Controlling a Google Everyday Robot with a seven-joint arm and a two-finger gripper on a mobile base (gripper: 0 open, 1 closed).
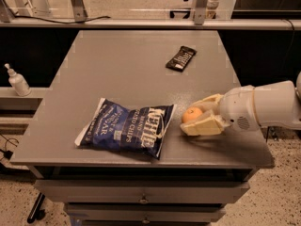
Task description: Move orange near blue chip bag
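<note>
The orange (191, 114) is a small round fruit between the cream fingers (203, 126) of my gripper (196, 116), low at the table surface just right of the blue chip bag. The blue chip bag (128, 127) lies flat near the table's front edge, dark blue with white "Kettle" lettering. My gripper comes in from the right on a white arm (263, 106) and is opening around the orange. The orange sits a few centimetres from the bag's right edge.
A small black wrapped bar (181, 59) lies at the back right of the grey table (117, 69). A white pump bottle (18, 81) stands on a ledge to the left. Drawers run under the table's front edge (141, 199).
</note>
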